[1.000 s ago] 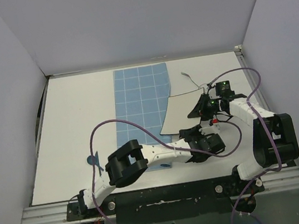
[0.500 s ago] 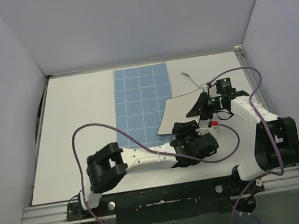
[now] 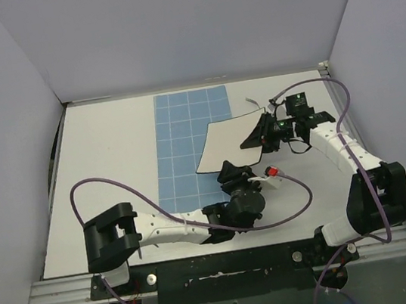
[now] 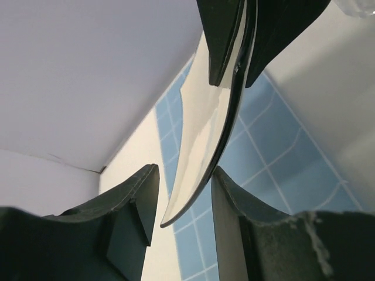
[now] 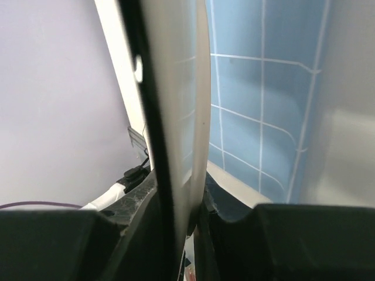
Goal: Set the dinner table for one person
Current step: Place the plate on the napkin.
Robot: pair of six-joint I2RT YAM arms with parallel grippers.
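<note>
A square white plate with a dark rim hangs tilted over the right side of the blue gridded mat on the dinner table. My right gripper is shut on the plate's right edge; in the right wrist view the plate stands edge-on in that gripper. My left gripper is at the plate's near corner. In the left wrist view the plate's corner reaches down between the open jaws of that gripper, closer to the left finger, with a wider gap on the right.
A fork lies on the table behind the plate, right of the mat. Purple cables loop over the near half of the table. Grey walls stand on three sides, and a black rail runs along the near edge.
The left gripper has opened, and its arm has swung left, up to the plate's near corner. The right gripper has carried the plate left and up, partly over the mat.
</note>
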